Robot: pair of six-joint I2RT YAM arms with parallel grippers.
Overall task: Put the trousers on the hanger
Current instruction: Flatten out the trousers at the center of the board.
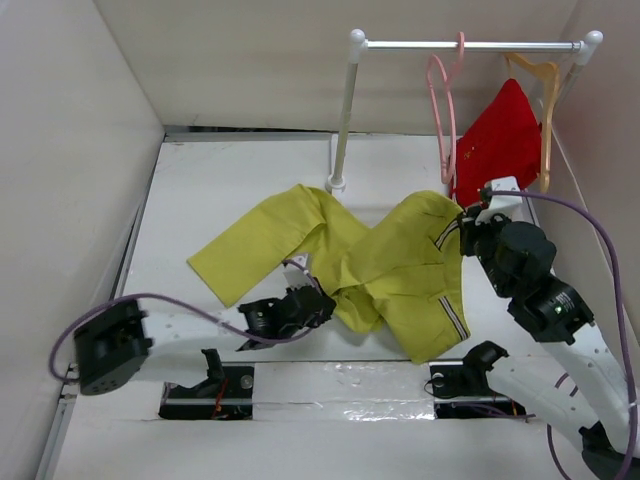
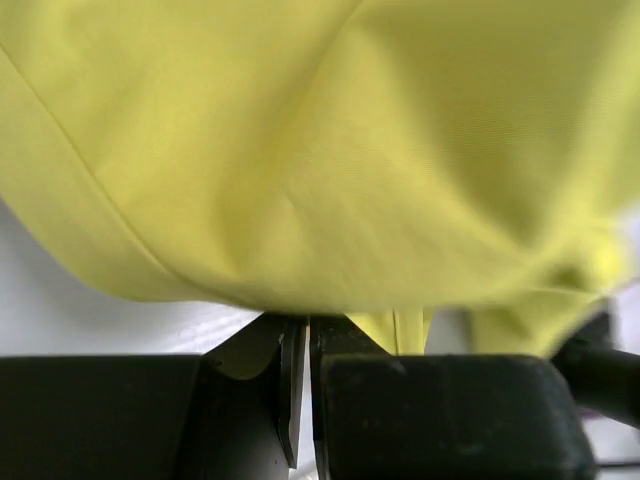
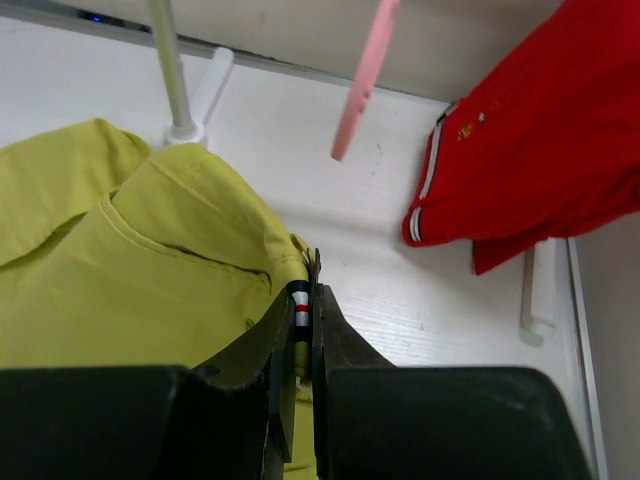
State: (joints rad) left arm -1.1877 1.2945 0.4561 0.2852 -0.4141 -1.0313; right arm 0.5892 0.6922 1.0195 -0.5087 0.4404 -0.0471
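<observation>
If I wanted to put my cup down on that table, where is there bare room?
The biggest bare patch is the far left corner, between the left wall, the rail post and the trousers. A smaller one lies between the post and the red garment. Crowded: the right side, where the right tool pinches the trousers, and the near middle by the left tool.

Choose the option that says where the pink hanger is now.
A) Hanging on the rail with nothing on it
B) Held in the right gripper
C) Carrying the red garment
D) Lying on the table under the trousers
A: the pink hanger hangs by its hook from the rail and is bare, while the trousers lie spread on the table.
</observation>
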